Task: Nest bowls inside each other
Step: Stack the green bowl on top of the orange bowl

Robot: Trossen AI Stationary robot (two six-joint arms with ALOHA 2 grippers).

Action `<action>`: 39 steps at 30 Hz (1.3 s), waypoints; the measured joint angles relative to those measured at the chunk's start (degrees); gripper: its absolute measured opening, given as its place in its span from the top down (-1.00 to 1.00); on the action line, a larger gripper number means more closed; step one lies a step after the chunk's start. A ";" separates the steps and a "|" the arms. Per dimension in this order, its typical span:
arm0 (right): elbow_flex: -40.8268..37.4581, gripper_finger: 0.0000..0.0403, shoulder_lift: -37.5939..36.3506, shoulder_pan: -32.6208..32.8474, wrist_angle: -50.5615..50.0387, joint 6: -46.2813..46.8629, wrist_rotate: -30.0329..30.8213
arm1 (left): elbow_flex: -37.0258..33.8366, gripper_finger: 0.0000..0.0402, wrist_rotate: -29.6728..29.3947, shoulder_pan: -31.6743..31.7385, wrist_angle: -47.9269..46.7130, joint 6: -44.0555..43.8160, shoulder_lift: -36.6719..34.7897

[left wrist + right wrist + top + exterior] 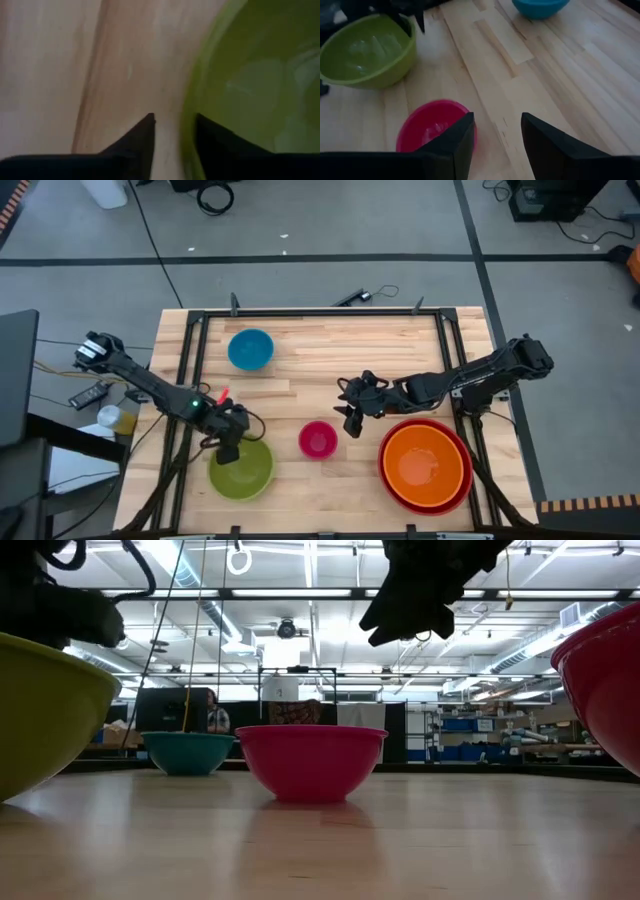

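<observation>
A lime green bowl (241, 470) stands on the table near its front left. My left gripper (230, 442) points steeply down at the bowl's far rim, open. One finger (142, 137) is outside the rim and the other (215, 145) is over the bowl's inside. A small pink bowl (317, 440) sits mid-table and a blue bowl (250, 349) sits at the far left. An orange bowl (425, 460) is nested in a red bowl (395, 485) at the front right. My right gripper (352, 412) hovers open just beyond the pink bowl (432, 130). My left gripper straddles the green bowl's far rim (187, 125) from above, one finger inside the bowl and one outside. A strip of table shows between the outer finger and the rim. Whether the inner finger touches the wall, I cannot tell.
Black frame rails (190, 370) run along the table's left, right and far sides. Bare wood (330, 360) lies between the blue bowl and my right gripper. In the low view the red bowl's wall (605, 680) rises at the right and the green bowl's wall (40, 710) at the left.
</observation>
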 joint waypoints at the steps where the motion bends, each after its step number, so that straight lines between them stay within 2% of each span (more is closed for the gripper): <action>1: 0.00 0.17 0.00 0.00 0.88 0.08 0.00 | 0.00 0.48 -0.04 0.00 1.13 0.57 0.92; 4: 0.00 0.19 0.48 0.00 4.70 1.07 0.00 | 0.27 0.82 0.20 0.18 6.00 3.49 2.96; 6: 0.02 0.19 1.10 0.00 7.11 1.47 -0.20 | 0.37 0.93 0.16 1.09 9.75 4.05 3.53; 9: 0.08 0.19 3.63 0.00 10.90 1.51 -1.34 | 0.26 0.92 -0.22 2.82 12.31 4.20 3.68; 12: 0.07 0.19 6.84 0.00 14.45 1.24 -2.74 | 1.59 0.92 -2.01 3.53 10.93 4.70 3.44; 17: 1.51 0.19 11.45 -0.70 16.29 -0.07 -4.11 | 6.23 0.94 -4.28 3.66 3.65 6.98 3.34; 22: 6.42 0.16 14.80 -3.00 15.45 -3.98 -3.92 | 11.07 0.95 -9.79 5.30 -1.30 10.31 3.35; 25: 11.30 0.10 16.28 -4.57 9.02 -7.49 -1.50 | 12.24 0.95 -14.54 7.39 -0.68 10.79 3.33; 28: 16.25 0.02 16.87 -5.52 0.32 -10.73 4.38 | 12.33 0.95 -19.59 9.26 -0.38 10.77 3.33; 31: 18.65 -0.05 17.03 -6.10 -2.44 -13.75 8.18 | 12.33 0.95 -24.38 10.48 -0.14 10.82 3.33; 36: 19.43 -0.13 17.03 -6.87 1.69 -16.72 3.20 | 12.33 0.95 -27.66 12.59 3.10 13.75 3.32; 39: 19.43 -0.14 17.03 -7.02 5.75 -19.95 2.60 | 12.33 0.95 -28.77 14.30 5.94 15.29 3.30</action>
